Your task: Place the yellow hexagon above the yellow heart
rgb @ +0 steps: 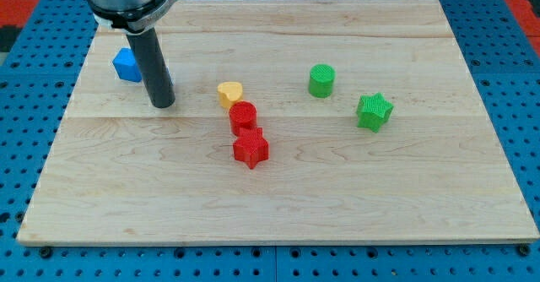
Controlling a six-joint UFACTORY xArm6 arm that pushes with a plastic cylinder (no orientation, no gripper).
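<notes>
The worktop [278,214] is a pale wooden board lying on a blue pegboard [25,79], and the nearest stretch of it, along the view's bottom, carries only bare wood. No container shows anywhere; every block sits loose on the wood.

Going farther up, the first block is the red star [251,149], a little left of the board's centre. Touching it just above is the red cylinder [243,116], and touching that in turn, slightly up and to the left, is the yellow heart [229,93]. The three form a short slanted line.

To the view's right, well apart from that line, sits the green star [374,111]; up and left of it, near but not touching, stands the green cylinder [321,80].

On the left, my tip [162,103] rests on the wood, level with the yellow heart and clearly apart from it. The rod rises from there to the arm's housing at the view's top-left corner. Just beside the rod, to its upper left, lies the blue block [127,65], partly hidden, so its shape is unclear.

There are no jaws on this rod, and it holds nothing.

The yellow hexagon does not show on the board; I cannot tell where it is.
</notes>
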